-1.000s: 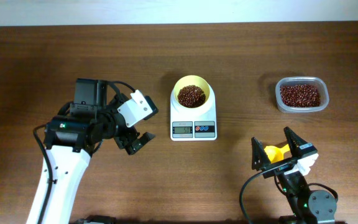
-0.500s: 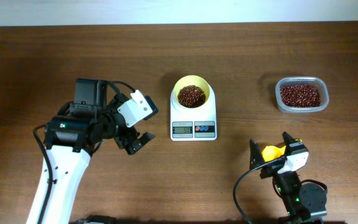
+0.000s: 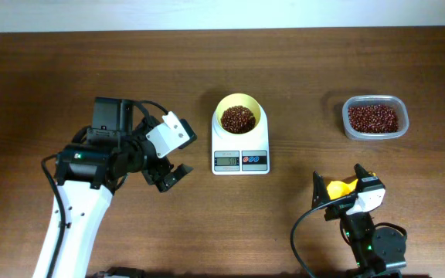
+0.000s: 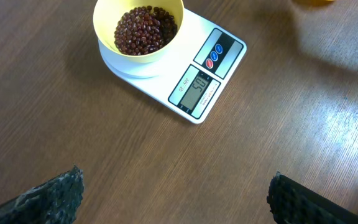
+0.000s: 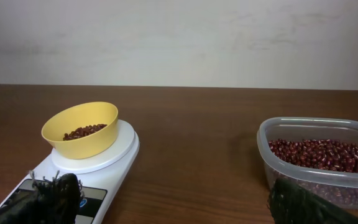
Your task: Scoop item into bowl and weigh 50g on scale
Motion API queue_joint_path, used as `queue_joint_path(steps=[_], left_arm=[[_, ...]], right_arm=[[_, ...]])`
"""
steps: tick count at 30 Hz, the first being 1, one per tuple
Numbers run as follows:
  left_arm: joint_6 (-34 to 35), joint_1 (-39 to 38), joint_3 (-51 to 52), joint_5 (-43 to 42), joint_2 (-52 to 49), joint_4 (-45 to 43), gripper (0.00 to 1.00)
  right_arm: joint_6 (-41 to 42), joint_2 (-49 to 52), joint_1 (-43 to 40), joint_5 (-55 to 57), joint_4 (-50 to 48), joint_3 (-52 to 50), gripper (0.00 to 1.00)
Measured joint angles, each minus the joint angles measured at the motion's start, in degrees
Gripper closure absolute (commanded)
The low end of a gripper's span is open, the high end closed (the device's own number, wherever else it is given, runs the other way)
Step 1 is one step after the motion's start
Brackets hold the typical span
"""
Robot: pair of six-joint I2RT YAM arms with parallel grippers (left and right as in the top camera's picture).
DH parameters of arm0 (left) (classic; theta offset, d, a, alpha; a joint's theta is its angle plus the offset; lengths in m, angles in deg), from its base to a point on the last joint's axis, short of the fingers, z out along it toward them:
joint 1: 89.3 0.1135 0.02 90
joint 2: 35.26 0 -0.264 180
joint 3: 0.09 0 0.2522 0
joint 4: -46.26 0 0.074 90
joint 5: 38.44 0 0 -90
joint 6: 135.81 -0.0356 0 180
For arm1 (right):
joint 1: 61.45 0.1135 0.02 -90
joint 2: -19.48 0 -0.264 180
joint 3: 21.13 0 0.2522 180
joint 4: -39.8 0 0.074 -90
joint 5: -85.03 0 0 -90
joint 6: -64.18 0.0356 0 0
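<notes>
Wooden table [image 3: 300,62]. Left gripper [image 3: 172,177], jaws spread wide and empty, beside the scale [image 3: 240,150]; right gripper [image 3: 337,176] equally spread, well above a yellow scoop [image 3: 338,188]. Clear tub [image 3: 375,133] far right. The bowl [image 3: 239,100] sits on the scale, holding beans [image 3: 238,118].

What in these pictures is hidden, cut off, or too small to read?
- Display of the scale: too small to read in the overhead view; blurred in the left wrist view; partly behind a finger of the right hand in the right wrist view.
- The yellow scoop: overhead view, mostly under the right hand; its handle is hidden.
- The clear tub: right wrist view, cut by the right edge.
</notes>
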Motion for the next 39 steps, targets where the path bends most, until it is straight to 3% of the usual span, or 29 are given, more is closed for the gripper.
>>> queue_joint_path(steps=[18, 20, 22, 27, 33, 39], left_arm=[[0.87, 0.00, -0.04, -0.20, 0.00, -0.02, 0.01], [10.38, 0.00, -0.02, 3.21, 0.31, -0.26, 0.01], [15.61, 0.00, -0.02, 6.71, 2.71, 0.28, 0.01], [32.15, 0.00, -0.02, 16.57, 20.92, 6.34, 0.01], [35.50, 0.00, -0.07, 22.43, 30.67, 15.56, 0.01], [36.52, 0.00, -0.07, 24.81, 31.54, 20.20, 0.01]], right_arm=[[-0.02, 0.00, 0.00, 0.00, 0.00, 0.00, 0.01], [-0.04, 0.00, 0.00, 0.00, 0.00, 0.00, 0.01], [-0.02, 0.00, 0.00, 0.00, 0.00, 0.00, 0.01], [-0.04, 0.00, 0.00, 0.02, 0.00, -0.02, 0.01], [-0.04, 0.00, 0.00, 0.04, 0.00, 0.00, 0.01], [0.00, 0.00, 0.00, 0.04, -0.02, -0.02, 0.01]])
